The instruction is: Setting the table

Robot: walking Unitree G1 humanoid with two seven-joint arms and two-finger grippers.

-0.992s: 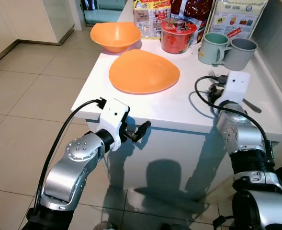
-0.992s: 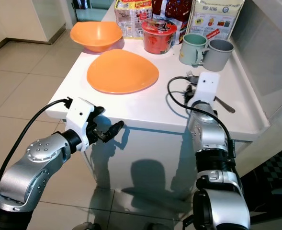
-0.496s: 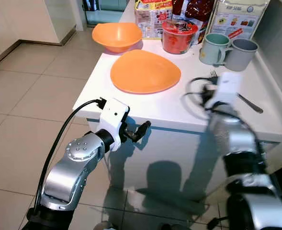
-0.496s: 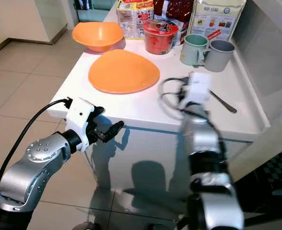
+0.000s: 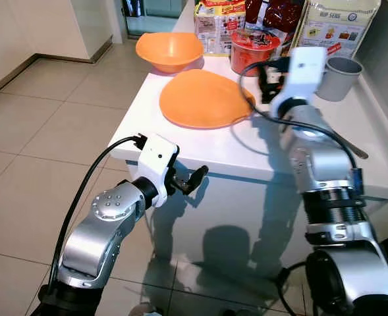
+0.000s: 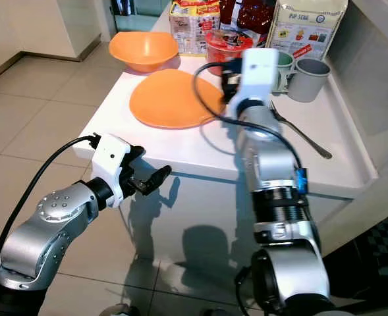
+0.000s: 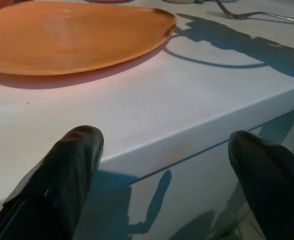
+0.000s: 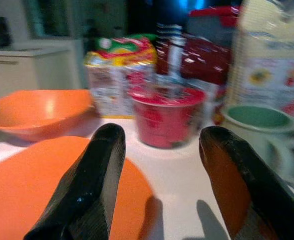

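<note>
Little looks set yet: the plate (image 5: 203, 99), bowl (image 5: 168, 51), mugs (image 6: 310, 78) and fork (image 6: 299, 132) sit loose on the table (image 5: 246, 148). Right gripper (image 8: 159, 185), fingers apart and empty, hovers over the plate's far right edge; left gripper (image 7: 166, 165), also apart, waits at the near edge.

Hidden, cropped and blurred parts

The right arm (image 6: 259, 125) hides most of the green mug (image 6: 285, 60) and the orange plate's (image 6: 170, 99) three-o'clock rim. Packets (image 5: 338, 26) at twelve o'clock are cropped, and the right wrist view is blurred.
</note>
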